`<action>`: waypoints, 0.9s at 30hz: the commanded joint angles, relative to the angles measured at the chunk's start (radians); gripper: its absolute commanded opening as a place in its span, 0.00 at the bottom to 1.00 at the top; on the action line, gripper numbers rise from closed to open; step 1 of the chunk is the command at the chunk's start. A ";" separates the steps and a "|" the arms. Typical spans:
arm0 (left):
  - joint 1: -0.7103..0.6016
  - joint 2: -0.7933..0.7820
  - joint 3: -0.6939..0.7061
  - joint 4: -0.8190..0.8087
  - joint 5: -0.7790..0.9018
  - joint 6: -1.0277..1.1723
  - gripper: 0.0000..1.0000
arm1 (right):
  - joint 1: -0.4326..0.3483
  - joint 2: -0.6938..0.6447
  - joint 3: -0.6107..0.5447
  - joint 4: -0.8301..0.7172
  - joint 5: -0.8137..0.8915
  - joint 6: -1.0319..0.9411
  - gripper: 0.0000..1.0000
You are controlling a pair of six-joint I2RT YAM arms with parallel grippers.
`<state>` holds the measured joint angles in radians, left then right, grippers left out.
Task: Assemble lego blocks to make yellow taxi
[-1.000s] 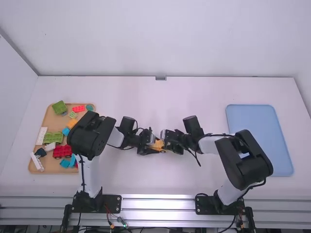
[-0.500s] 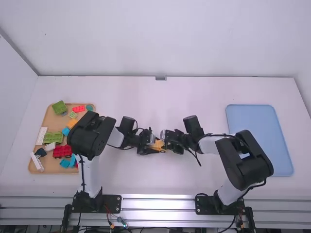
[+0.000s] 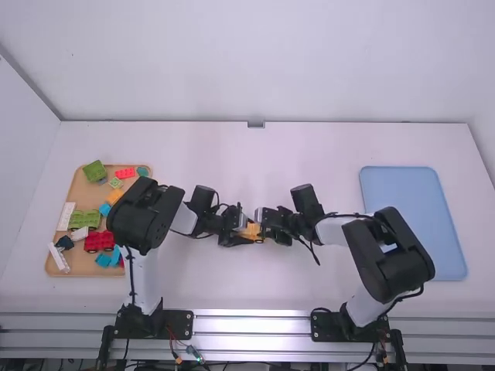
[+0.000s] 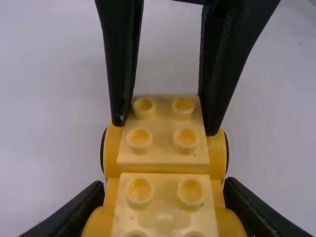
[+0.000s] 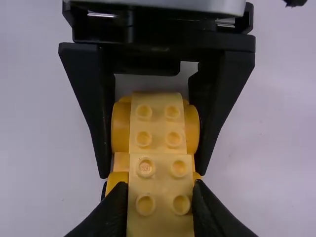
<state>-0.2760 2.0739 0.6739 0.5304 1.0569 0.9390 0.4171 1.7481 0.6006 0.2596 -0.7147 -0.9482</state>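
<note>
Middle of the white desk, and my two hands face each other across it, the taxi between them. Its long axis runs left to right, straight from one palm to the other. My left hand is closed round the sides of the yellow plastic taxi body, at its left end. My right hand is pinched narrow on the yellow studded block atop the right end, so the right is the nearer one for it. The other yellow block lies in line, on my left hand's side. I reckon this is seating: left braces, right squares the block along that axis and presses. Skewed, the studs could miss.
</note>
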 commanded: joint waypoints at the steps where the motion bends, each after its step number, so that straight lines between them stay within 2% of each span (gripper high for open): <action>1: 0.001 0.023 -0.011 -0.009 -0.001 -0.008 0.30 | 0.003 -0.007 -0.006 -0.001 0.004 0.002 0.42; 2: 0.000 0.023 -0.011 -0.009 0.000 -0.007 0.30 | 0.003 -0.007 -0.005 0.004 -0.010 0.002 0.52; 4: 0.001 0.023 -0.011 -0.009 -0.001 -0.008 0.30 | 0.003 -0.007 -0.003 0.013 -0.032 0.003 0.58; 9: 0.001 0.023 -0.011 -0.008 -0.001 -0.008 0.30 | -0.008 -0.008 -0.005 0.101 -0.133 0.095 0.61; 11: 0.001 0.023 -0.011 -0.005 -0.001 -0.008 0.30 | -0.014 -0.008 -0.005 0.114 -0.175 0.095 0.52; 13: 0.001 0.023 -0.011 0.003 -0.001 -0.008 0.30 | -0.025 -0.008 -0.005 0.124 -0.218 0.095 0.07; 14: 0.001 0.023 -0.011 0.004 -0.001 -0.008 0.30 | -0.026 -0.008 -0.005 0.124 -0.225 0.096 0.00; 21: 0.000 0.023 0.008 -0.021 -0.001 -0.008 0.29 | 0.001 -0.007 -0.005 0.027 -0.050 0.095 0.00; 27: 0.001 0.023 0.012 -0.031 0.000 -0.007 0.28 | 0.008 -0.007 -0.006 -0.011 0.029 0.096 0.00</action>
<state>-0.2760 2.0739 0.6819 0.5121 1.0573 0.9428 0.4236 1.7432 0.6010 0.2691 -0.7612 -0.8574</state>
